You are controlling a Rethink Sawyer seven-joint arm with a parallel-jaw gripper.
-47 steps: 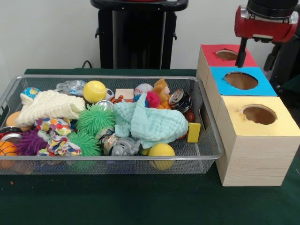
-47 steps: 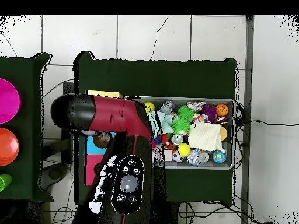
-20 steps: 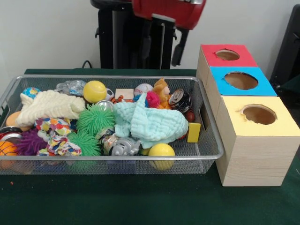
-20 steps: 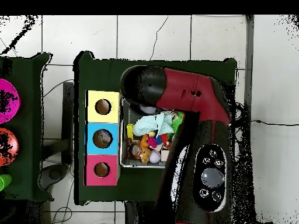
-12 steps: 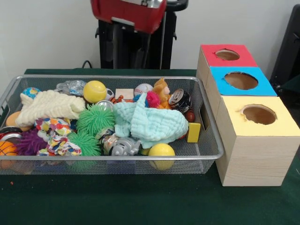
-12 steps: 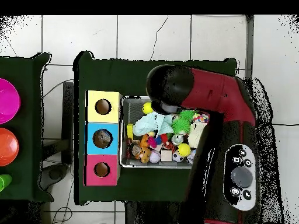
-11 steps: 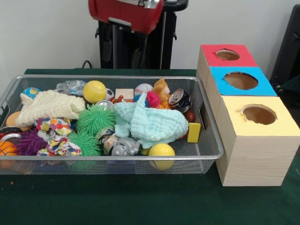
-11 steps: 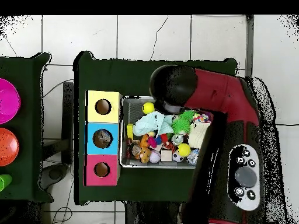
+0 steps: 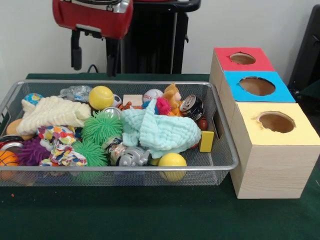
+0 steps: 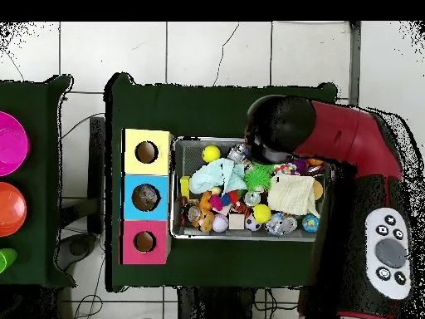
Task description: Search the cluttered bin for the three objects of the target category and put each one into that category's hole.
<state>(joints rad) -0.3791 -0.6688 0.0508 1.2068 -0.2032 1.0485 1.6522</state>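
Note:
The silver wire-mesh bin (image 9: 120, 82) lies on the green table, full of toys. One crushed clear bottle (image 9: 75, 93) with blue on it lies at the bin's far left, by a small blue ball. I see no other bottle; cloths cover much of the heap. My gripper (image 9: 93, 60) hangs open and empty high above the near side of the bin, left of its middle, well in front of the bottle. The blue-topped box's round hole (image 9: 257, 86) is the middle one at the right. In the overhead view the arm (image 10: 332, 141) covers the gripper; the bin (image 10: 172, 187) and the blue hole (image 10: 146, 197) show.
A red-topped box (image 9: 242, 58) and a yellow-topped box (image 9: 276, 122) flank the blue one. The bin holds a mint cloth (image 9: 160, 130), a cream cloth (image 9: 52, 112), green spiky balls (image 9: 101, 126), yellow balls, a crushed can (image 9: 192, 106) and a silver toy animal (image 9: 131, 157).
The arm has swung from over the coloured boxes across the bin's near side to left of its middle. The gripper stays empty. Nothing in the bin has moved.

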